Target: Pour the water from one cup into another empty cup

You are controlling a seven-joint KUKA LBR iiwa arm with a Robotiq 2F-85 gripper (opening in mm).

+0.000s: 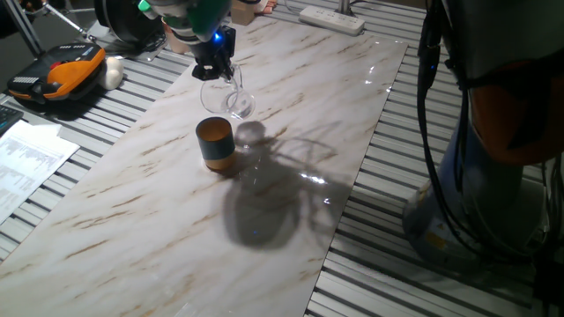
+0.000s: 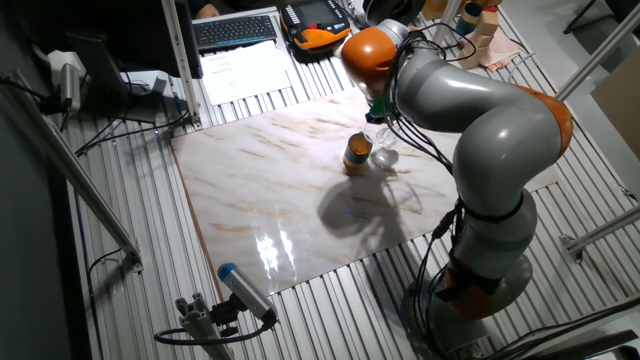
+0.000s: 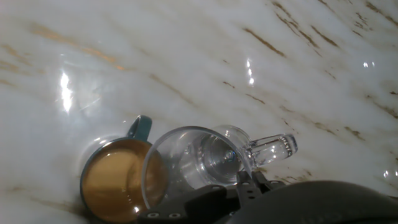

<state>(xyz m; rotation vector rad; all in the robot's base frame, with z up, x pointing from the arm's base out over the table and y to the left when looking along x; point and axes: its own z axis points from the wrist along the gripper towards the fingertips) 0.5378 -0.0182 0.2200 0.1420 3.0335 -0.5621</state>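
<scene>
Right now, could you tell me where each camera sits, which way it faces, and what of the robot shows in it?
One fixed view: raised above the marble table, looking down across it; shows the gripper tilting the glass cup over the teal cup.
The other fixed view: high, looking down from another side; shows nearly the whole arm.
Hand view: on the hand, facing down; only the dark gripper body at the bottom edge.
All three share both cups.
</scene>
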